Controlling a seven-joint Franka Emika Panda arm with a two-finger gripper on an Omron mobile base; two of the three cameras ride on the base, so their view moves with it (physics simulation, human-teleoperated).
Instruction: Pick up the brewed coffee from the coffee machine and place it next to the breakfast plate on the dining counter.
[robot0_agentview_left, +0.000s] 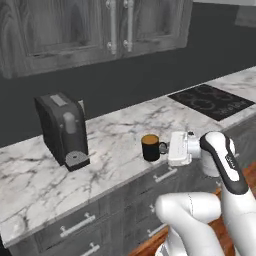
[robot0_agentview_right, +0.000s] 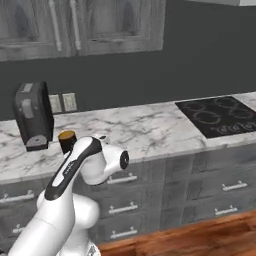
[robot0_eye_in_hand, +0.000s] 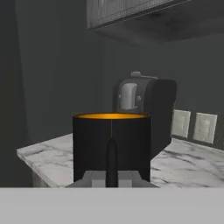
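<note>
Gripper (robot0_agentview_left: 166, 148) clamped on the handle of the brewed coffee (robot0_agentview_left: 150, 147), mug upright above the near part of the marble counter (robot0_agentview_left: 115, 135), right of the coffee machine (robot0_agentview_left: 62, 129) and well apart.

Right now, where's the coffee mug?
The coffee mug is off the coffee machine, to its right near the counter's front edge in the left base view, its handle gripped by the end effector.

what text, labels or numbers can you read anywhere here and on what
None can be read.
Coffee machine: grey front panel and top patch, no lettering.
Black mug: plain.
Cooktop: faint ring markings, not characters.
Robot forearm: small marks on the dark strip, too small to read.
</note>
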